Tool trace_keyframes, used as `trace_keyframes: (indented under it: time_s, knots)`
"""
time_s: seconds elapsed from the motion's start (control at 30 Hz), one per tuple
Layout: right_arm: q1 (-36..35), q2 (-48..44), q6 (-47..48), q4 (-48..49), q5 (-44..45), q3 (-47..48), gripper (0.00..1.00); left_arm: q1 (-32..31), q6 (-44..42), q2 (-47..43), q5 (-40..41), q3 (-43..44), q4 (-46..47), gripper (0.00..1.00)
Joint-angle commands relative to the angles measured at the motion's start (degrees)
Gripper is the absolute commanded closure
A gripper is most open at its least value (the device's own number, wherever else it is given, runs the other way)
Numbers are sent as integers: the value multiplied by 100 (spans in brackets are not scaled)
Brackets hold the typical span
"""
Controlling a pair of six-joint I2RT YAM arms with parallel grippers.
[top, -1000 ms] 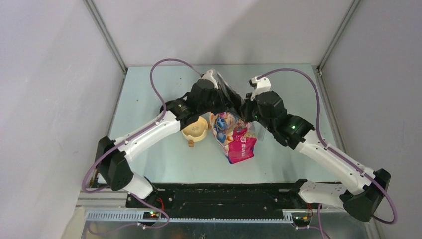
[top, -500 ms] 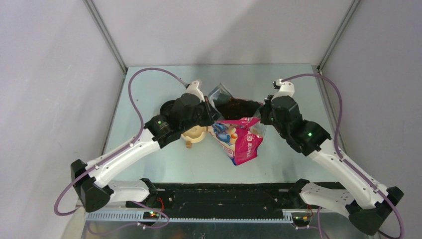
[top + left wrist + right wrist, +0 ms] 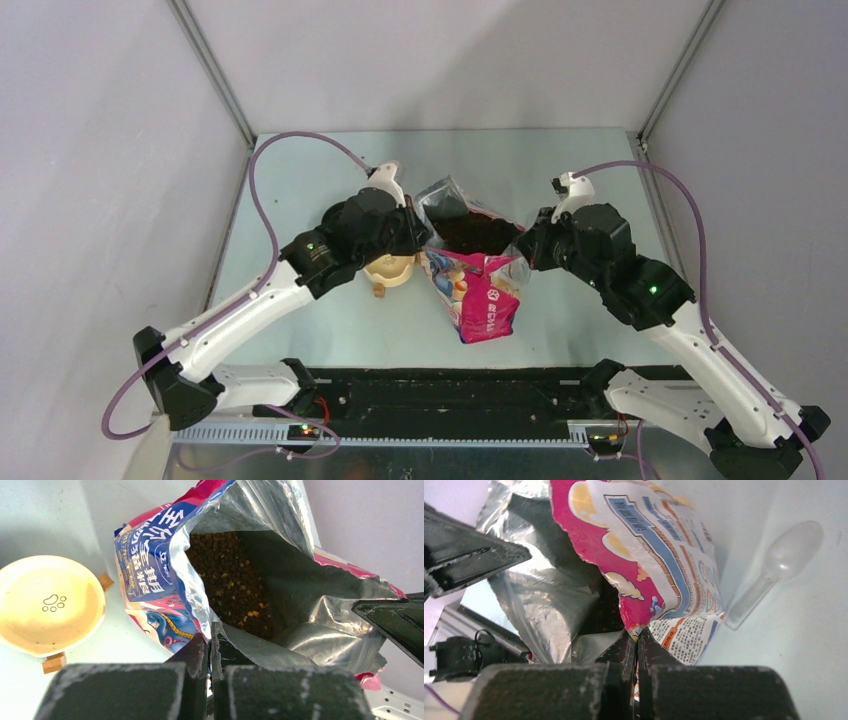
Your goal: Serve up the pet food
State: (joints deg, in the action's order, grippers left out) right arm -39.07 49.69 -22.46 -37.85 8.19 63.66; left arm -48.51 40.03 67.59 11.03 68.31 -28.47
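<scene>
Here: bag [image 3: 485, 310] mouth held open.
Left gripper [image 3: 210, 645] and right gripper [image 3: 638, 642], clamped on its rim, should pull evenly, keeping pet food [image 3: 230, 580] in; bowl [image 3: 392, 270] at 9 o'clock.

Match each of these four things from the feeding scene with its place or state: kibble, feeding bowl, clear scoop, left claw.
Things:
1. kibble
2. feeding bowl
3. clear scoop
4. left claw

Places or states:
A. lies on the table beside the pet food bag
B. shut on the rim of the pet food bag
C. empty, with a paw print showing inside
D. inside the open pet food bag

Pairs: 1-D, 2-C, 3-A, 4-B
</scene>
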Motion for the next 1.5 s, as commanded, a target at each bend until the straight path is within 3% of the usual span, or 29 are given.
trace_keyframes:
  time_s: [0.0,0.03,0.07,0.1,0.13,0.17,0.23,0.3,0.37,0.43,0.6,0.73,0.8,1.0,1.2,1.47]
  knots:
    - [-79,-254,427,585,-817,245,97,215,-578,-153,555,506,102,99]
    - [-90,-239,460,636,-908,244,91,213,-594,-148,504,520,112,96]
    - [-94,-209,483,659,-925,244,86,213,-653,-154,387,514,144,84]
    - [-93,-203,557,700,-942,244,73,212,-693,-179,319,494,173,76]
    - [-84,-207,588,731,-924,239,66,213,-798,-204,123,461,282,54]
    - [-75,-219,605,784,-856,241,52,212,-845,-278,15,371,352,46]
    - [-53,-271,575,862,-694,241,33,211,-998,-436,-289,172,597,8]
    - [-21,-332,558,937,-652,236,19,214,-1052,-598,-500,60,762,2]
    - [-2,-396,533,1012,-660,235,6,215,-1119,-715,-554,25,787,1]
    - [25,-489,476,1067,-547,238,1,214,-1141,-807,-475,-2,767,1]
    - [234,-734,21,986,385,207,1,211,-1100,-1296,134,-357,652,1]
    - [559,-750,-451,711,1994,70,1,212,-901,-2052,1213,-1002,477,1]
    - [866,-661,-574,503,2309,56,1,211,-739,-2443,1797,-1281,184,1]
    - [2203,-59,-977,217,1435,-279,1,212,386,-3360,3512,-2006,-1072,1]
    - [2753,1514,-681,933,324,-685,1,217,750,-4155,3544,-2785,-1331,1]
    - [2742,3610,-789,1340,580,-230,1,215,917,-4806,3629,-3132,-1536,1]
